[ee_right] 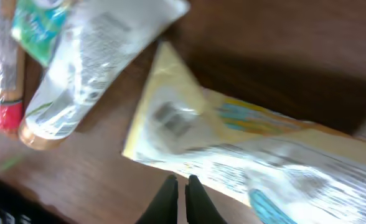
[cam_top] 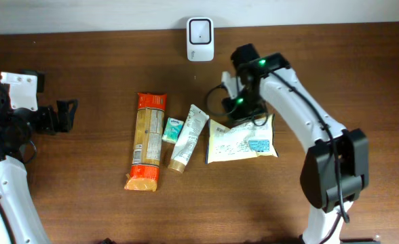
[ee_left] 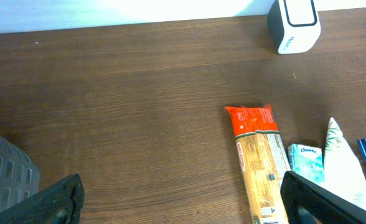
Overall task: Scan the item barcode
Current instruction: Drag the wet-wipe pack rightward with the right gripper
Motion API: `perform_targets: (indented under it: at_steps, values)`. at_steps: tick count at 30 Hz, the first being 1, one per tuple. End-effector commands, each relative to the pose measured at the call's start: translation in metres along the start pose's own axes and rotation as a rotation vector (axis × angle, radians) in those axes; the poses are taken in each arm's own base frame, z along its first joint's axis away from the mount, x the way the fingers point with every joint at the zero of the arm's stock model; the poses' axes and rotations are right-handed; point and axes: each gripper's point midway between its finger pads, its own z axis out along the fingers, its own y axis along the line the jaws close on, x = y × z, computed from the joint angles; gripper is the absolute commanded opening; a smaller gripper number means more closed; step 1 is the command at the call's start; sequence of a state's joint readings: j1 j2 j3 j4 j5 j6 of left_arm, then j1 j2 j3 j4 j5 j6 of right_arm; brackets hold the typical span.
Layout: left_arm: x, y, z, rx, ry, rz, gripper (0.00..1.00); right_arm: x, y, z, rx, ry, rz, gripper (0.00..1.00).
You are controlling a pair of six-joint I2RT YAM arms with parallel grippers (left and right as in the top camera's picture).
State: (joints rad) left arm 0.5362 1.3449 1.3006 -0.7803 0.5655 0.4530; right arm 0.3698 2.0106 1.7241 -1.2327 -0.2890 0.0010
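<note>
Overhead, I see my right gripper [ee_right: 182,182] pinched shut at the yellow packet's [cam_top: 243,142] top edge; my left gripper [cam_top: 68,115] gapes wide, empty.

From left, pasta packet [cam_top: 147,150], tissue pack [cam_top: 172,129], tube [cam_top: 188,137], pouch [cam_top: 242,140] side by side, scanner [cam_top: 200,39] behind them

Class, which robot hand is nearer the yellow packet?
Right. The right hand is at the yellow packet's upper edge; the left hand is far off to its left.

A pale yellow packet [cam_top: 235,145] lies flat, right of centre; the white scanner [cam_top: 200,38] stands upright at the far edge.
</note>
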Motion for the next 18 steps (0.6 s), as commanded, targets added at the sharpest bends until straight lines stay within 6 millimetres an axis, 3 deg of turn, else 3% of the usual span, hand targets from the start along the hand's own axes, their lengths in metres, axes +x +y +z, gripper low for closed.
perform_targets:
  at_steps: [1, 5, 11, 13, 16, 18]
  values:
    - [-0.004, 0.0, -0.001, 0.007, -0.013, 0.019, 0.99, 0.009, 0.022, 0.013, 0.01, 0.031, -0.077, 0.07]
    - [-0.004, 0.0, -0.001, 0.007, -0.013, 0.019, 0.99, 0.015, 0.023, 0.034, 0.044, 0.042, -0.096, 0.07]
    - [-0.004, 0.0, -0.001, 0.007, -0.013, 0.019, 0.99, 0.025, -0.012, 0.075, 0.162, 0.03, -0.087, 0.08]
    - [-0.004, 0.0, -0.001, 0.007, -0.013, 0.019, 0.99, 0.027, -0.023, 0.089, 0.193, 0.01, -0.084, 0.13]
    - [-0.004, 0.0, -0.001, 0.007, -0.013, 0.019, 0.99, 0.029, -0.026, 0.093, 0.192, 0.008, -0.077, 0.17]
    - [-0.004, 0.0, -0.001, 0.007, -0.013, 0.019, 0.99, 0.027, -0.031, 0.089, 0.181, 0.003, -0.057, 0.34]
